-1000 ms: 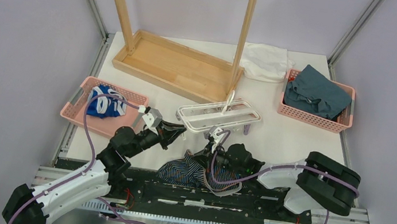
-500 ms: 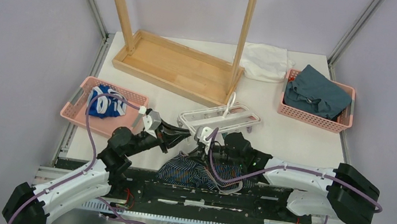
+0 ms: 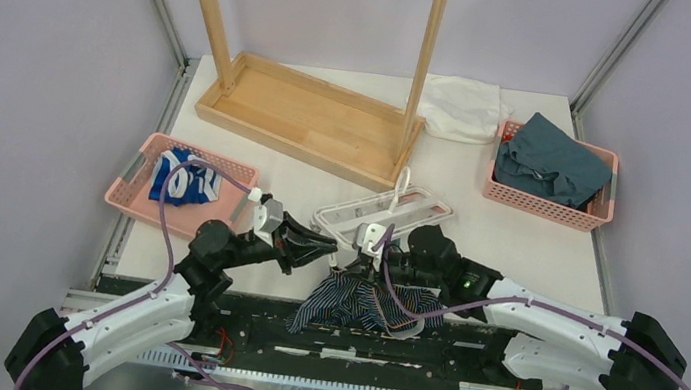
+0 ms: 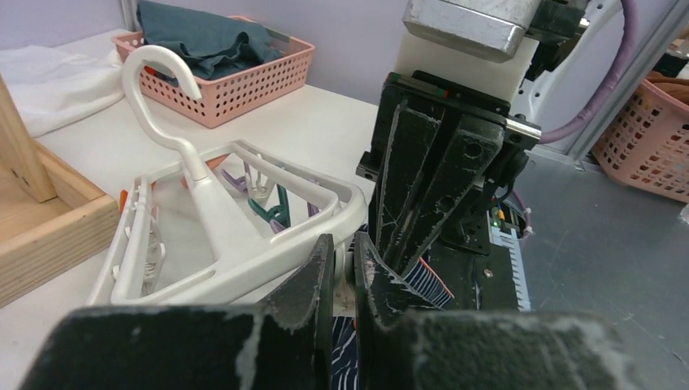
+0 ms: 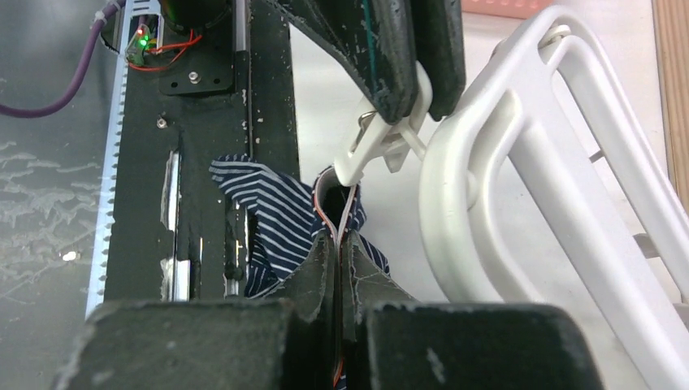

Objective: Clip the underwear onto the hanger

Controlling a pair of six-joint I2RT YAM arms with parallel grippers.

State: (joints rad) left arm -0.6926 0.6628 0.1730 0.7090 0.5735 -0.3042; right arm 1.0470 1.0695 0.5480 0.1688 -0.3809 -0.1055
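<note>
Two end effectors meet at the near corner of the white plastic rectangular drying hanger point(image 5: 520, 158), close to the front edge of the bench point(image 3: 517, 243). The left end effector point(image 4: 344, 248) is closed on the tail of a white plastic clothespin clip point(image 5: 375, 140) dangling from that corner. The right end effector point(image 5: 337, 244) is clamped on a raised fold of the dark navy pinstriped underwear point(image 3: 357, 305) at its orange trim. The rest of the garment trails down over the bench's front edge.

The next move turns on how the clip's mouth sits against that fold. In the right wrist view the clip's long axis slants from the left fingers point(image 5: 406, 57) down to the fold, and its mouth sits right at the top of the cloth loop. I cannot tell whether cloth is already between its tips.

The left arm holds the clip and the right arm holds the cloth, so neither has to reach. The fold probably needs only a short push along the clip's axis into its mouth.
</note>
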